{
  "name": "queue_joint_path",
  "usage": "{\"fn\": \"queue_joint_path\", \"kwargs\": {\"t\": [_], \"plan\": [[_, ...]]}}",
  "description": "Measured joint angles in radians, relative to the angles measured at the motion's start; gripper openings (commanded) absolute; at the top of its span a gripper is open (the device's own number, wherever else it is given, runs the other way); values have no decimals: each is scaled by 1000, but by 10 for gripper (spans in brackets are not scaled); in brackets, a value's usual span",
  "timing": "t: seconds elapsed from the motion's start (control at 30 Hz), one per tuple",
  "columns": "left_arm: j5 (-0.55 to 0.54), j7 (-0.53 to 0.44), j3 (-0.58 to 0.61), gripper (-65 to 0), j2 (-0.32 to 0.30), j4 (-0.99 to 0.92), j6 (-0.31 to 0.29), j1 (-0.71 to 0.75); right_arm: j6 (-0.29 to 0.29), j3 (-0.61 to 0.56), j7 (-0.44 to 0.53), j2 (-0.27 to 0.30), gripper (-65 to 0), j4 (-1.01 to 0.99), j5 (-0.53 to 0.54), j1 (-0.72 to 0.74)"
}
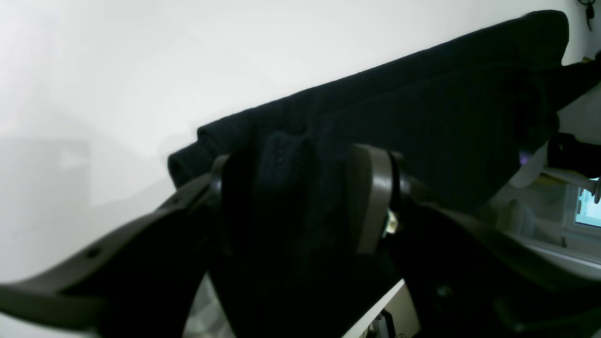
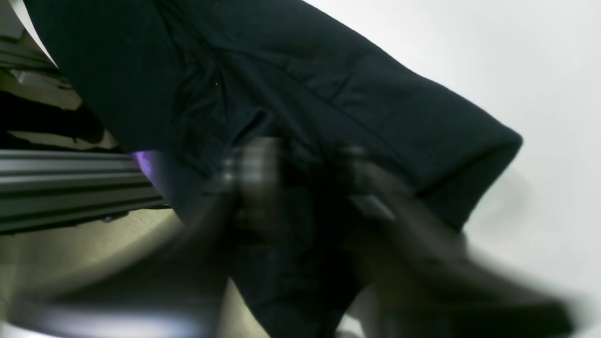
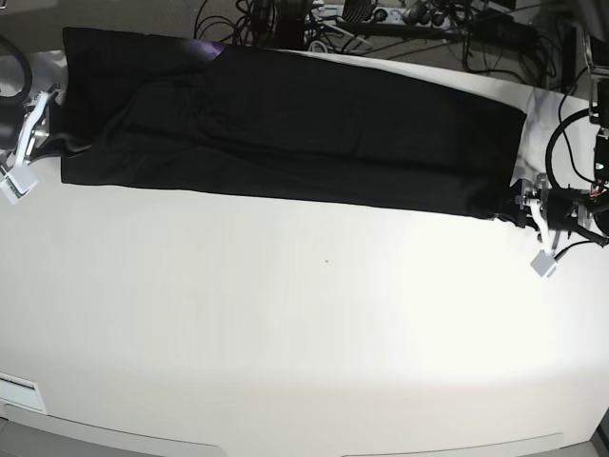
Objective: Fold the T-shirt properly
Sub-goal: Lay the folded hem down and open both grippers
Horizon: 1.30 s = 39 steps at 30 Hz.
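A large black T-shirt (image 3: pixel 285 129) lies folded into a long band across the far part of a white counter (image 3: pixel 304 333), running from the far left corner toward the right edge. Its plain black side faces up; a small sliver of purple shows at the far left top edge. The near half of the counter is bare white.

The left gripper (image 3: pixel 519 208) sits at the right end of the band, at the shirt's near right corner. In the left wrist view, its fingers (image 1: pixel 371 202) stand wide apart with a bunch of black cloth lying between them; they do not pinch it.

The right gripper (image 3: pixel 48 129) is at the left end of the band, by the shirt's left edge. The right wrist view is blurred, so I cannot see from it alone how its fingers (image 2: pixel 253 178) stand; they are partly open and closing, with black cloth bunched right around them, and whether the cloth is caught I cannot tell.

Beyond the far edge of the counter lies a tangle of black cables (image 3: pixel 276 19) and dark equipment. More cables (image 3: pixel 571 124) loop at the right edge, next to the left arm.
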Motion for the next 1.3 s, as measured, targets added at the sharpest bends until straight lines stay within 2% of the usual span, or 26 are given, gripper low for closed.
{"fn": "queue_joint_path", "kwargs": {"t": [0.07, 0.2, 0.27, 0.37, 0.43, 0.5, 0.77, 0.87, 1.0, 1.13, 1.2, 1.27, 1.3], "plan": [[0, 0, 0, -303, 0, 0, 0, 0, -2, 0, 129, -37, -650, 0, -2, -2], [1, 0, 0, -303, -1, 0, 0, 0, -3, 0, 391, -104, -650, 4, -306, 2], [2, 0, 0, -303, 1, 0, 0, 0, -3, 0, 460, -135, -650, 3, -376, 0], [0, 0, 0, -303, 3, 0, 0, 0, -3, 0, 445, -188, -650, 0, -456, 3], [0, 0, 0, -303, 0, 0, 0, 0, -2, 0, 400, -226, -650, -23, -459, 0], [0, 0, 0, -303, 0, 0, 0, 0, -2, -1, 389, -240, -650, -49, -467, -16], [0, 0, 0, -303, 0, 0, 0, 0, -3, 0, 127, -188, -650, -53, -410, -109], [0, -10, 0, -303, 0, 0, 0, 0, -2, 1, 102, -187, -650, -53, -371, -139], [0, -44, 0, -303, 2, 0, 0, 0, -2, 7, 119, -188, -650, -39, -371, -143], [0, -43, 0, -303, 0, 0, 0, 0, -2, 55, 355, -187, -650, 27, -381, -143], [0, -43, 0, -303, 0, 0, 0, 0, -2, 76, 444, -187, -650, 52, -375, -126], [0, -43, 0, -303, 0, 0, 0, 0, -2, 82, 441, -187, -650, 67, -359, -96], [0, -43, 0, -303, 0, 0, 0, -1, -2, 81, 407, -188, -650, 72, -337, -79]]}}
